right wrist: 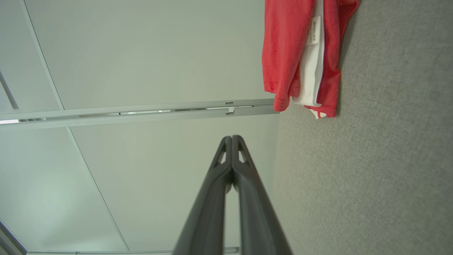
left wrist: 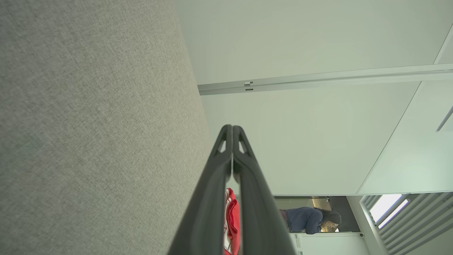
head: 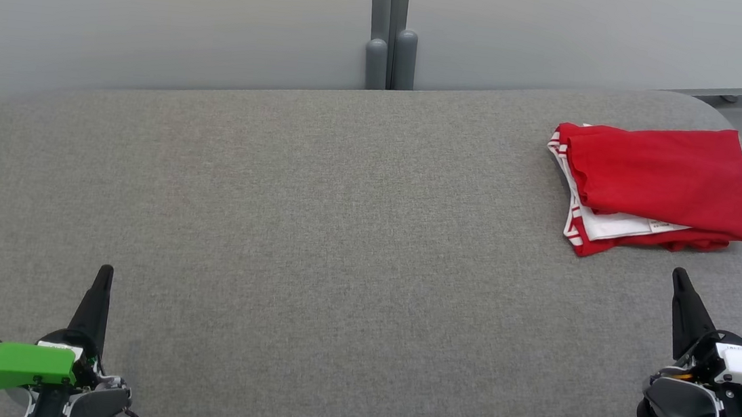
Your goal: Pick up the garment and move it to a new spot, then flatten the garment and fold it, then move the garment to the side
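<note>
Red garment (head: 659,182) lies folded on the grey cushion (head: 340,246) just beyond the right gripper (head: 680,274) tips, well off to the right of the left gripper (head: 105,271); both w/ fingers pressed together, empty, so prob. set aside: keep tips off the fold, don't snag.

Nothing can be read. The white tag (head: 667,227) in the folded red garment (head: 667,172), near the grey cushion's (head: 341,233) far right corner, bears print too small to read.

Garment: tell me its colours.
Red garment with white inside and red-white striped trim; clearest in head view.
</note>
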